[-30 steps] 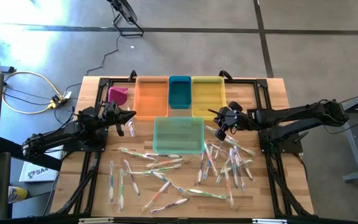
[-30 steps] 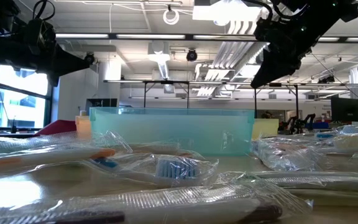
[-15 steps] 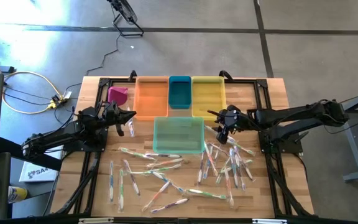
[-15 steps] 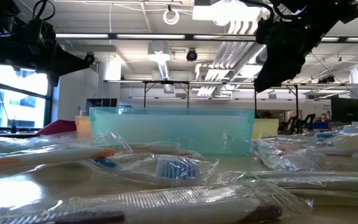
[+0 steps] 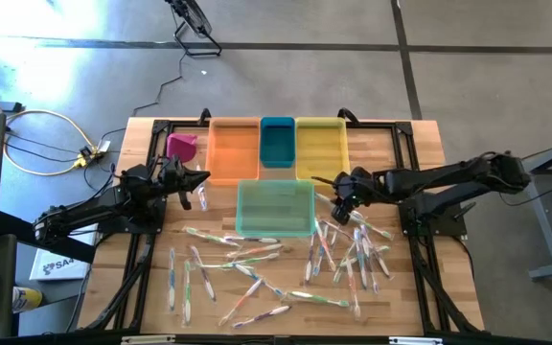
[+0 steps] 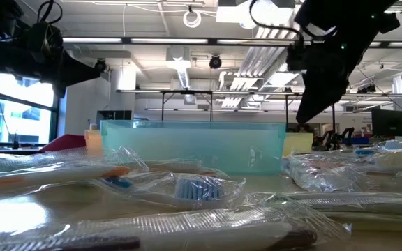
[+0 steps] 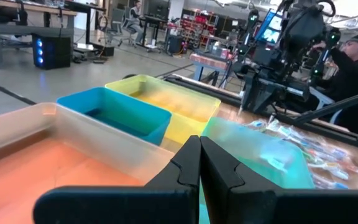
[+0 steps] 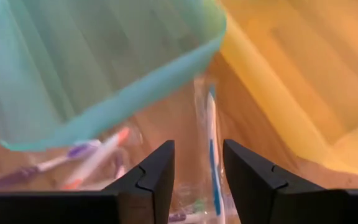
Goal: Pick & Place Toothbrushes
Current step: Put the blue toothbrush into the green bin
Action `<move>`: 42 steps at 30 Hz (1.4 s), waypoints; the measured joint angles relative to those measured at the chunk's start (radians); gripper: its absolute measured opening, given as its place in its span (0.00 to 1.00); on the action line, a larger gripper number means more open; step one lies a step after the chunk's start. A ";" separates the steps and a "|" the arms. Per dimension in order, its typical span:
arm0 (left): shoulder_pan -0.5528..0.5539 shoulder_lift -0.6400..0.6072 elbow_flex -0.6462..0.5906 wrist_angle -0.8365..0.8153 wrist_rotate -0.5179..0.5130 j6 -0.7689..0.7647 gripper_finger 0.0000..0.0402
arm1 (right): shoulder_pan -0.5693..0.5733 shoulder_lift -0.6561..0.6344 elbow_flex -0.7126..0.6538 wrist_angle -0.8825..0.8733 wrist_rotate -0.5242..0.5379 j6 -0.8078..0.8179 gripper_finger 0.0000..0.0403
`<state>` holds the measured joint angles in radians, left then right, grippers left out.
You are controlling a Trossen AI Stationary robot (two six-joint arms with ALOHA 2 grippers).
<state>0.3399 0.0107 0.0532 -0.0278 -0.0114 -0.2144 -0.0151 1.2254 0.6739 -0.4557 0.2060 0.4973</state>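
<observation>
Many wrapped toothbrushes (image 5: 348, 244) lie flat and scattered over the near half of the table, more at the right, near the green bin. My right gripper (image 5: 338, 189) hangs open and tipped downward by the pale green bin's (image 5: 275, 206) far right corner. In its wrist view the fingers (image 8: 197, 168) stand above a wrapped toothbrush with a blue accent (image 8: 211, 149), which lies on the wood between the green bin (image 8: 92, 68) and the yellow bin (image 8: 291, 74). My left gripper (image 5: 199, 180) waits shut and level by the orange bin (image 5: 233, 149).
An orange bin, a blue bin (image 5: 277, 142) and a yellow bin (image 5: 321, 149) stand in a row at the far edge, with the green bin in front of them. A pink object (image 5: 182, 146) sits at the far left. Black frame rails (image 5: 405, 163) run along the table's sides.
My right gripper has sunk toward the table and shifted a little toward the green bin's right corner, tipping further downward. My left gripper and the toothbrushes have kept still.
</observation>
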 joint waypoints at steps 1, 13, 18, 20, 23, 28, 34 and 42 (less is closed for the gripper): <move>0.000 0.000 0.000 -0.006 0.000 0.000 0.00 | 0.000 0.019 0.000 0.000 0.000 0.000 0.32; 0.000 0.000 0.001 -0.023 0.000 0.000 0.00 | 0.000 0.193 0.000 -0.004 -0.005 0.005 0.31; 0.000 0.000 0.001 -0.024 0.000 0.000 0.00 | 0.000 0.229 0.000 0.000 -0.004 0.004 0.31; 0.000 0.000 0.001 -0.024 0.000 0.000 0.00 | 0.000 0.243 0.000 0.003 -0.004 0.004 0.31; 0.000 0.000 0.001 -0.025 0.000 0.000 0.00 | 0.000 0.269 0.000 0.004 0.001 0.004 0.31; 0.000 0.000 0.001 -0.025 0.000 0.000 0.00 | 0.000 0.303 0.000 0.010 0.005 0.004 0.31; 0.000 0.000 0.001 -0.025 0.000 0.000 0.00 | 0.000 0.312 0.002 0.020 0.031 0.002 0.31; 0.000 0.000 0.001 -0.026 0.000 0.000 0.00 | 0.000 0.314 0.001 0.026 0.049 -0.006 0.19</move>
<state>0.3397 0.0105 0.0540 -0.0540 -0.0113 -0.2146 -0.0147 1.5391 0.6750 -0.4301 0.2550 0.4911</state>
